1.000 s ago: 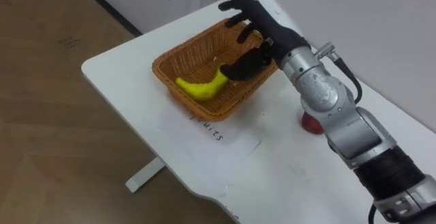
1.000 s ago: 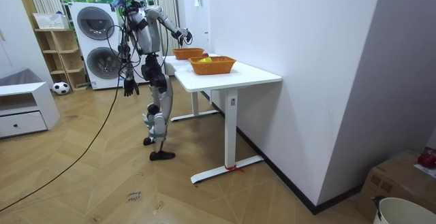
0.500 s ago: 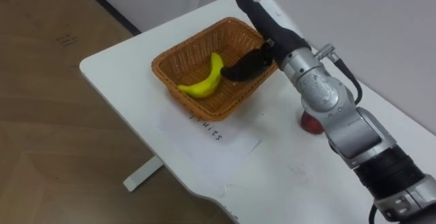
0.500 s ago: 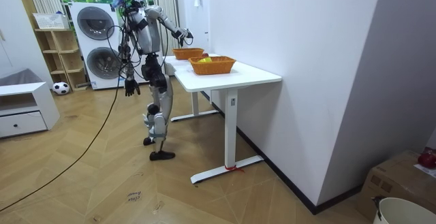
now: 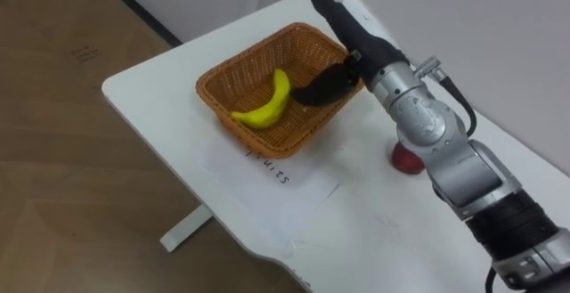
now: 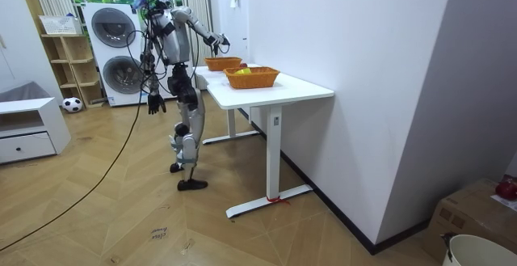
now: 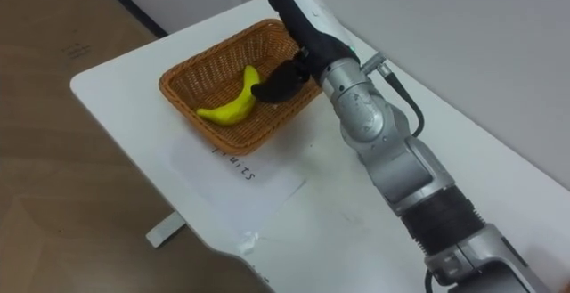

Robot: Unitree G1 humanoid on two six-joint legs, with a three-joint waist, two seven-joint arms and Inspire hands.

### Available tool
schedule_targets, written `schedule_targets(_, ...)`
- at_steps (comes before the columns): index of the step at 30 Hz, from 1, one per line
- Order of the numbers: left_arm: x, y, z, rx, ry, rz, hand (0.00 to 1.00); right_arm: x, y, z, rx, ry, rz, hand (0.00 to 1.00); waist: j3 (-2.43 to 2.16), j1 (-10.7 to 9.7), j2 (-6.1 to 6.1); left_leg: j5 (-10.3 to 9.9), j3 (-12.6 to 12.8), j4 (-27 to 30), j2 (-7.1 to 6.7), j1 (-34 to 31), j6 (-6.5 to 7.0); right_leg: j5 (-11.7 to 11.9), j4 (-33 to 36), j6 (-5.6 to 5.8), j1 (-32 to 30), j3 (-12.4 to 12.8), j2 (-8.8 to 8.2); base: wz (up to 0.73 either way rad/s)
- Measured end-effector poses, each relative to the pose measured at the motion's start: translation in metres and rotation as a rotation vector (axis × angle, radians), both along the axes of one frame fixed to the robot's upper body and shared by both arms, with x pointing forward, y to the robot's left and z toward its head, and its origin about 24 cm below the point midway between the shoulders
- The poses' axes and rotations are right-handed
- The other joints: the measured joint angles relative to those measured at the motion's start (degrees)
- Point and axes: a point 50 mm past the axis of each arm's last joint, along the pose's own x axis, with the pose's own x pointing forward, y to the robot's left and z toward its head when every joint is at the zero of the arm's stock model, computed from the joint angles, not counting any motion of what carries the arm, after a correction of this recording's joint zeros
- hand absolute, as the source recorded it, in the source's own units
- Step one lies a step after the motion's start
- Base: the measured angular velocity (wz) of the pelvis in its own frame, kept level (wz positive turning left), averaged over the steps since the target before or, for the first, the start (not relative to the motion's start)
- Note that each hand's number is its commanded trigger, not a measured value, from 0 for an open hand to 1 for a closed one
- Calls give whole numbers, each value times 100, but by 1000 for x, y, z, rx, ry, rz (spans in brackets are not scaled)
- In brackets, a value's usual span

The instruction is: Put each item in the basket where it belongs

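Stacked washing machines (image 6: 113, 52) stand beside a wooden shelf (image 6: 65, 56), a ball (image 6: 73, 103) at its foot.

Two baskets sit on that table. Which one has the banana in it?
The basket nearer the room camera: the yellow banana lies in it. The other basket shows no yellow.

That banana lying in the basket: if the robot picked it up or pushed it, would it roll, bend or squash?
The banana is curved, so it would probably rock or pivot rather than roll. It looks smooth-skinned and plump: likely stiff, slightly slippery, bruisable if squeezed. The woven basket would likely stop any slide.
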Motion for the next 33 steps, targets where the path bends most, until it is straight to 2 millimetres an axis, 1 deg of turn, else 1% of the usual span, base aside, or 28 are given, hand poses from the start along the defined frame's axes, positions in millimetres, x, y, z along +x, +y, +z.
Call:
schedule_targets(3, -1, -1, 0, -1, 10, 3, 0, 1, -3, 2, 11, -7, -14, 0, -4, -85, 52, 0, 5, 1, -2, -1, 0, 0, 0, 0, 5, -10, -1, 0)
schedule_targets(6, -1, -1, -1, -4, 11, 3, 0, 3, -8, 6, 38, -30, -50, 0, -11, -160, 155, 0, 26, -2, -1, 0, 0, 0, 0, 0, 6, -9, -1, -2)
schedule_targets(8, -2, -2, -1, -4, 12, 5, 0, 4, -12, 8, 60, -51, -81, 0, -16, -248, 242, 1, 33, -2, -1, 2, 0, 0, 0, 0, 6, 1, -1, 0)
schedule_targets(9, -2, -2, -1, -4, 13, 6, 0, 4, -13, 9, 67, -54, -86, 0, -18, -267, 258, 1, 34, -2, -1, 3, 0, 0, 0, 0, 6, 4, -1, -5)
schedule_targets(11, -4, -3, -2, -8, 15, 8, 0, 4, -15, 9, 81, -59, -103, 0, -21, -296, 321, 1, 114, -19, 10, 47, 0, 0, 0, 0, 3, 64, 0, -15)
schedule_targets(12, -4, -4, -2, -9, 15, 8, 0, 4, -16, 9, 82, -61, -107, 0, -25, -320, 334, 1, 122, -23, 10, 52, 0, 0, 0, 0, 3, 78, 0, -10)
schedule_targets(14, -3, -6, -3, -9, 16, 3, 0, 5, -19, 9, 111, -62, -126, 0, -30, -442, 344, 3, 121, -24, 7, 58, 3, 1, 1, 0, 14, 92, -1, 0)
schedule_targets(17, -1, -8, -3, -13, 16, -9, 0, 8, -26, 3, 162, -39, -175, 0, -37, -582, 369, 4, 133, -1, 7, 88, 5, 1, 1, 0, 36, 148, -3, 0)
schedule_targets(18, -1, -8, -4, -13, 16, -9, 0, 8, -27, 3, 171, -39, -182, 0, -37, -595, 377, 4, 142, -1, 7, 88, 5, 1, 1, 0, 32, 152, -3, -6)
schedule_targets(20, 0, -10, -4, -15, 14, -11, 0, 8, -35, 2, 243, -25, -224, 0, -47, -669, 448, 4, 175, 4, 6, 104, 6, 1, 1, 0, 36, 160, -8, -5)
schedule_targets(22, 0, -12, -5, -20, 14, -13, 0, 9, -42, 4, 309, -15, -253, 0, -39, -731, 519, 8, 177, 0, 3, 103, 11, 1, 1, 0, 37, 157, -10, 0)
schedule_targets(24, -1, -15, -6, -26, 15, -10, 0, 10, -47, 6, 349, -19, -279, 0, -49, -765, 599, 8, 195, -5, 6, 103, 11, 1, 0, 0, 26, 156, -10, -4)
schedule_targets(25, -1, -17, -7, -28, 14, -7, 0, 10, -51, 6, 377, -20, -299, 0, -64, -774, 641, 8, 199, -11, 7, 105, 11, 1, 1, 0, 25, 152, -11, 0)
schedule_targets(26, -3, -19, -7, -32, 15, -4, 0, 10, -54, 5, 383, -21, -315, 0, -76, -786, 679, 8, 207, -12, 9, 129, 12, 1, 1, 0, 36, 149, -11, 0)
schedule_targets(28, -4, -21, -9, -38, 22, -7, 0, 8, -57, -2, 386, -4, -337, 0, -80, -827, 726, 11, 211, -11, 8, 151, 14, 1, 1, 0, 55, 142, -13, 0)
schedule_targets(30, -6, -24, -9, -44, 32, -20, 0, 6, -61, -11, 396, 29, -354, 0, -83, -898, 743, 14, 211, -9, 8, 145, 18, 1, 1, 0, 50, 133, -16, 0)
schedule_targets(32, -7, -27, -11, -52, 47, -37, 0, 4, -67, -25, 390, 78, -391, 0, -89, -918, 757, 14, 239, -9, 8, 145, 18, 1, 1, 0, 34, 147, -19, -6)
schedule_targets(33, -7, -28, -11, -55, 48, -42, 0, 3, -69, -29, 387, 89, -399, 0, -88, -918, 765, 14, 250, -8, 9, 140, 18, 1, 3, 0, 25, 153, -20, -9)
